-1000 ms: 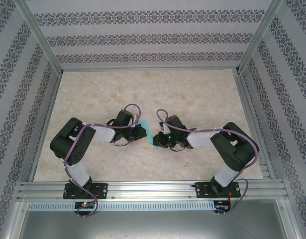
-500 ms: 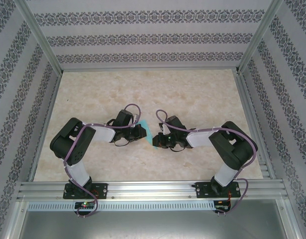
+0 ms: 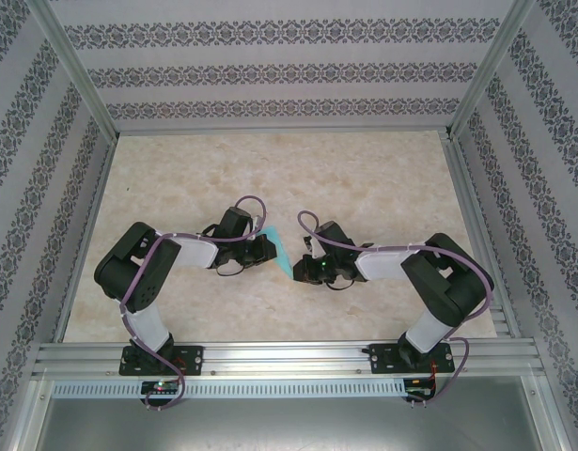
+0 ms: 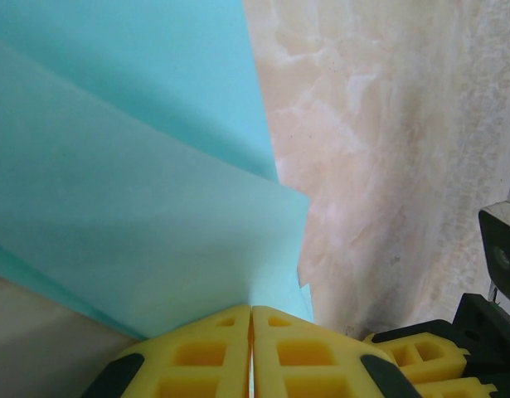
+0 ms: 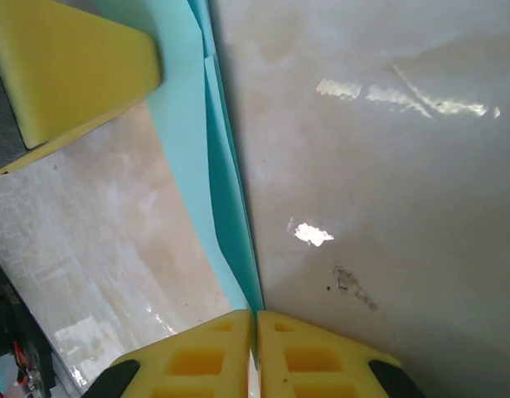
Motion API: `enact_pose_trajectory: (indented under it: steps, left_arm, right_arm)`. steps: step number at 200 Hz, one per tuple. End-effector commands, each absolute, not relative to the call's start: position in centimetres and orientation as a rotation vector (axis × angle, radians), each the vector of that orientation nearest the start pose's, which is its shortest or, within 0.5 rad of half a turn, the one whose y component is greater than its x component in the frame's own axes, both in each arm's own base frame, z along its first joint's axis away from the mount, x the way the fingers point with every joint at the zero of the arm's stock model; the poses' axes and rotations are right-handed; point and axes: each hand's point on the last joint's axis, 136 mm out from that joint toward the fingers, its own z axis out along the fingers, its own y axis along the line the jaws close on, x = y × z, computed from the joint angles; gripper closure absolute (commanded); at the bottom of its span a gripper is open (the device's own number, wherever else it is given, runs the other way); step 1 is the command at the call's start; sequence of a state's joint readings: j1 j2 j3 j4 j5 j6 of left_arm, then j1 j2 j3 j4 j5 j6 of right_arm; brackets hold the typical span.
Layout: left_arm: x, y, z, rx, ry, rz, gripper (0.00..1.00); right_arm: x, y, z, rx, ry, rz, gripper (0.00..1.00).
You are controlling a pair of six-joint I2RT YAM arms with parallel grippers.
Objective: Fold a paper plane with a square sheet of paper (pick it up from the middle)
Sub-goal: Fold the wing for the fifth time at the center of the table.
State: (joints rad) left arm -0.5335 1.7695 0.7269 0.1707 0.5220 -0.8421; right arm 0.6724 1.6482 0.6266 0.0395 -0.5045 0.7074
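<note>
Left end effector point(image 4: 252, 308) and right end effector point(image 5: 256, 313) were both clamped shut on the paper point(image 4: 138, 191), mid-fold; next likely needed sharpening that crease.

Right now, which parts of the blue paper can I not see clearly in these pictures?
Top view: the folded paper is too small to show its creases; the left tool and right tool cover its edges.
Left wrist view: picture edges cut its outline.
Right wrist view: seen edge-on, layers uncountable.
</note>
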Motion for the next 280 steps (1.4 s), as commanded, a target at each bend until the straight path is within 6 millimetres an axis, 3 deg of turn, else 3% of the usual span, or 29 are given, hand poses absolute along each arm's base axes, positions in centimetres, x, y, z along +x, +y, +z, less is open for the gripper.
enact_pose_trajectory:
  steps: [1,49,68,86,111,139,201,280]
  left_arm:
    - [29.3,-26.8,1.4,-0.144,2.706,-1.092,0.9]
    - [29.3,-26.8,1.4,-0.144,2.71,-1.089,0.9]
    - [29.3,-26.8,1.4,-0.143,2.711,-1.092,0.9]
    - [29.3,-26.9,1.4,-0.143,2.71,-1.093,0.9]
    - [29.3,-26.9,1.4,-0.145,2.712,-1.092,0.9]
    - [29.3,-26.9,1.4,-0.145,2.713,-1.095,0.9]
    - [29.4,-26.7,1.5,-0.146,2.717,-1.076,0.9]
    - [29.3,-26.1,0.5,-0.179,2.761,-1.007,0.91]
  right_arm:
    - [20.9,27.1,-0.6,-0.167,2.872,1.026,0.89]
    - [23.1,27.0,4.5,-0.183,2.717,0.968,0.78]
    - [23.7,27.2,5.6,-0.21,2.689,0.943,0.78]
    - [23.7,28.6,6.0,-0.266,2.678,0.973,0.79]
    - [23.7,30.9,5.6,-0.319,2.688,1.033,0.82]
    - [23.9,31.7,4.0,-0.325,2.728,1.04,0.84]
    - [22.7,30.3,1.1,-0.305,2.815,0.987,0.85]
    - [21.0,28.4,-0.7,-0.306,2.893,0.945,0.86]
